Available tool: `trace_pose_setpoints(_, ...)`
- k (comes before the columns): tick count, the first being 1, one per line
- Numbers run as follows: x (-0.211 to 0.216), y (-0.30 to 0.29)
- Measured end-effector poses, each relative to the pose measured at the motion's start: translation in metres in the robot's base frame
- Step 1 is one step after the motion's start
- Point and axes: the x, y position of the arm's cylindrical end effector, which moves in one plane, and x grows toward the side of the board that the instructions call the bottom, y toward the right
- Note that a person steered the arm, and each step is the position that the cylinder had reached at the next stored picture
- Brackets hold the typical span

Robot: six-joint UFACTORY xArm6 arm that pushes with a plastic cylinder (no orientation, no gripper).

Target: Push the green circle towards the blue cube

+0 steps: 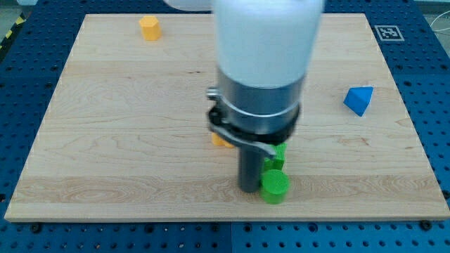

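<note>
Here, board: a pale wooden rectangular board [126, 140] fills most of the view, lying on a blue perforated table [14, 239].
Arm: a white and grey cylindrical arm body [264, 63] hangs over the board's middle, blocking what is behind it.
Rod: a straight dark rod [248, 169] drops from the arm; there is no hand or jaws, so nothing is gripped.
My tip [248, 190]: it meets the board at the view's lower centre, touching or just beside the left edge of the green circle.
Blue triangle [358, 100]: a blue plastic block sits near the view's right edge, well apart from the green pieces.
Green circle [275, 186]: a flat round green block lies just right of the rod.
Second green block [278, 158]: partly hidden just above the circle; shape unclear.
Yellow block [149, 28]: near the view's top left.
Orange block [222, 140]: only a sliver shows left of the rod.
Marker: a black-and-white square tag [386, 32] sits at the board's top right corner.
</note>
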Motion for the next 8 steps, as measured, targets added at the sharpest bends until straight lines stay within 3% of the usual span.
trace_pose_setpoints(1, 0.000, 0.044)
trace_pose_setpoints(2, 0.001, 0.053)
trace_pose_setpoints(5, 0.035, 0.029)
trace_pose_setpoints(6, 0.035, 0.081)
trace_pose_setpoints(8, 0.007, 0.125)
